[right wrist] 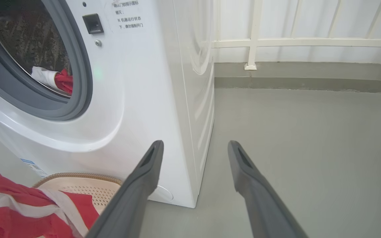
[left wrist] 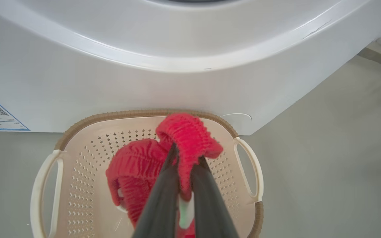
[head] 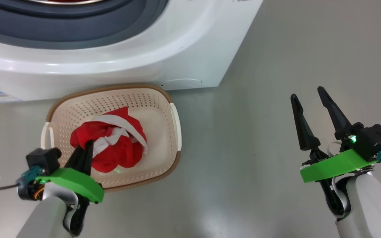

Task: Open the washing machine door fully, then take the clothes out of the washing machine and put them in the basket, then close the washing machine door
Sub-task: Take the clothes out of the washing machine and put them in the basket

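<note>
Grey floor (head: 260,172) | basket (head: 111,88) sits right at washing machine (head: 177,49) front, short drop | left hand (head: 89,143) pinched on clothes (head: 121,153) over it | right hand (head: 306,92) spread wide, empty

Washing machine (head: 193,49) glossy white; basket (head: 165,138) matt perforated plastic; clothes (head: 121,150) ribbed red cloth; floor (head: 243,165) smooth.

A smooth grey floor (head: 250,172) lies on the right and near side. At the far side a low grey kerb (right wrist: 309,71) runs across, and a white railing (right wrist: 296,42) stands on it
</note>
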### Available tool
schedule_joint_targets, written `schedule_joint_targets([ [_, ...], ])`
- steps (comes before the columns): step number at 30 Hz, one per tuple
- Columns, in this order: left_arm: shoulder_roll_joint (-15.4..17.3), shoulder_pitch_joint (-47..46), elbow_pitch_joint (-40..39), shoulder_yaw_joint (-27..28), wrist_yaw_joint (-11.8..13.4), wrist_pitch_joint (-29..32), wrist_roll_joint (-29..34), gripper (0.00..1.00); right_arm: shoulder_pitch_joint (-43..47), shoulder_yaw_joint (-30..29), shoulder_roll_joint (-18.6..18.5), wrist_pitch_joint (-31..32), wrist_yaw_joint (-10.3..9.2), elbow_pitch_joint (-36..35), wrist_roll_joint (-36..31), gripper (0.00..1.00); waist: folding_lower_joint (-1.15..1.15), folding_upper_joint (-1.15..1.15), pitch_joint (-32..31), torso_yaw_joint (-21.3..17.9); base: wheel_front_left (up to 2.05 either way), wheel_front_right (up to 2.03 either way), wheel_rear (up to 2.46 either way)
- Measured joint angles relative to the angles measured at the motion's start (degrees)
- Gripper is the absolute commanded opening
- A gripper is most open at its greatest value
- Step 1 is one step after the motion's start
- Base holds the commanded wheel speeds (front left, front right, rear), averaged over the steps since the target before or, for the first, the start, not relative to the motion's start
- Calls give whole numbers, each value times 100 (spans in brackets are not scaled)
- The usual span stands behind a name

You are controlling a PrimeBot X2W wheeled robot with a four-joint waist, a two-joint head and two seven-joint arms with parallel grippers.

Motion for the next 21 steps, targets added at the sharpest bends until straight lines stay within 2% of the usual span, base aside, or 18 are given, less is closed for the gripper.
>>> schedule_joint_targets([
  [2, -8, -165, 261, -129, 0, 0, -3, 0, -8, 9, 18, 0, 0, -1, 0, 100, 0, 0, 78, -34, 0, 0, 0],
  [6, 18, -783, 1318, -658, 0, 0, -74, 0, -225, 116, 135, 0, 0, -34, -3, 100, 0, 0, 432, -196, 0, 0, 0],
  [21, 176, -1767, 2605, -1657, 0, 0, -637, 0, -531, 279, 271, 0, 0, -86, -59, 100, 0, 0, 999, -508, 0, 0, 0],
])
